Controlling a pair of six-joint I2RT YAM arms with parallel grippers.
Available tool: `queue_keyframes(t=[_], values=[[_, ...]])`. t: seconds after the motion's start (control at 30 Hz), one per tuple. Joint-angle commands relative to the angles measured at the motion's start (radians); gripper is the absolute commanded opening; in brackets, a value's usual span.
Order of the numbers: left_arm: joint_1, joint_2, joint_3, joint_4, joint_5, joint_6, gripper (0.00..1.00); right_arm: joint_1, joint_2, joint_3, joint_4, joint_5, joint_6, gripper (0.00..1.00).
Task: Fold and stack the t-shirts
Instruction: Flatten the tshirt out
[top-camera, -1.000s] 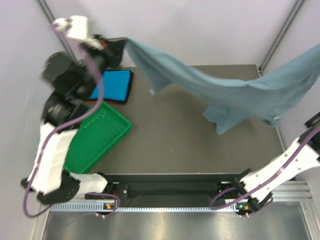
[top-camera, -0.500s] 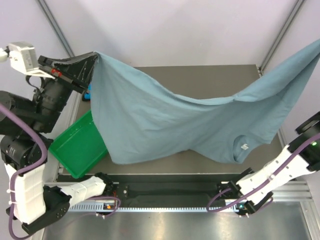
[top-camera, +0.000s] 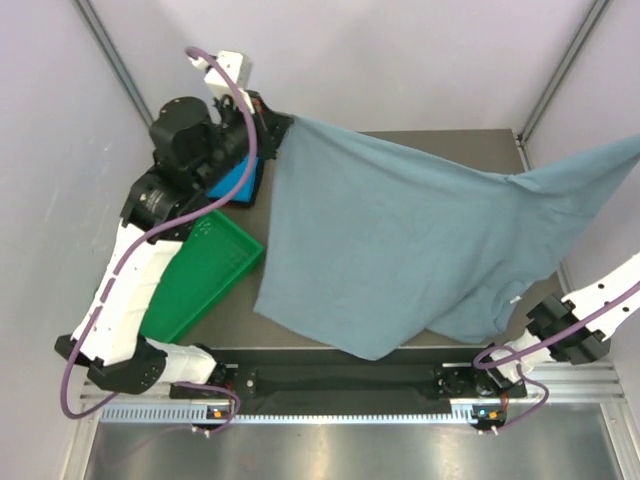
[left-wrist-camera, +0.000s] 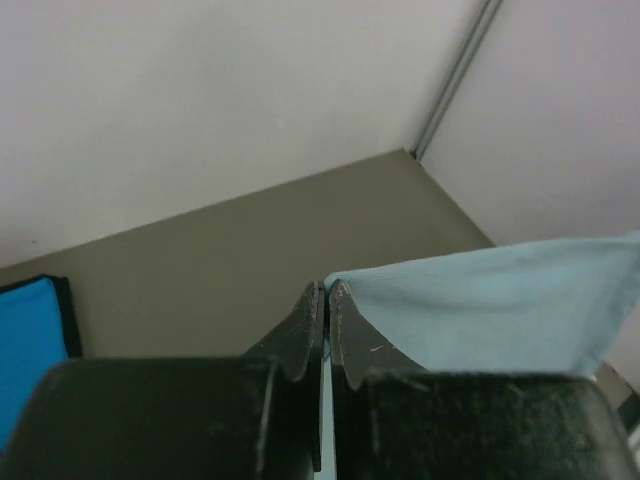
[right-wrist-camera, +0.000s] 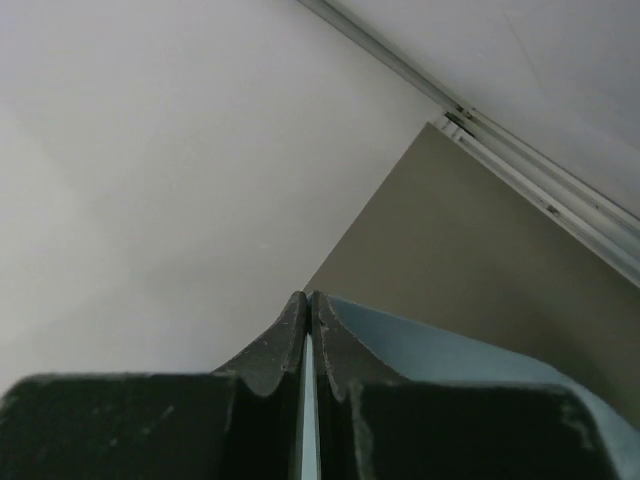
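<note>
1. Here, the grey-blue t-shirt (top-camera: 400, 250) hangs in the air as one wide sheet. It is stretched between the two arms, from above the far left corner of the tabletop (top-camera: 450, 145) out past its right edge.
2. Its loose lower part sags toward the near edge of the tabletop. Whether the hem touches the surface cannot be told from above.
3. The left gripper (top-camera: 275, 128) is raised over the far left corner and clamped on the shirt's upper left corner. In the left wrist view its two dark fingers (left-wrist-camera: 300, 335) are pressed together, with the cloth fanning out to the right of them.
4. The right gripper (right-wrist-camera: 308, 310) lies outside the overhead picture, where the shirt's other corner runs off the right side. In its own wrist view the jaws are pinched tight on a thin edge of the same cloth.
5. The turquoise t-shirt (top-camera: 232, 183) lies folded flat at the far left corner of the tabletop. It is partly covered by the left arm.
6. The green tray (top-camera: 200, 285) sits along the left edge, nearer than the turquoise shirt and turned on a diagonal. Its right corner is just beside the hanging shirt's left hem.
</note>
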Motion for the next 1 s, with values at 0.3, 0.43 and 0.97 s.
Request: queue_keyframes(t=[0.3, 0.43, 0.97], values=[[0.002, -0.235, -0.13, 0.202, 0.225, -0.075, 0.0, -0.029, -0.339, 0.004, 0.354, -0.009, 0.209, 0.0], [0.002, -0.336, -0.194, 0.165, 0.218, -0.098, 0.0, -0.026, -0.407, -0.016, 0.353, -0.049, 0.235, 0.0], [0.049, 0.013, -0.229, 0.208, 0.057, -0.089, 0.0, 0.289, 0.048, 0.092, 0.282, 0.248, 0.084, 0.0]])
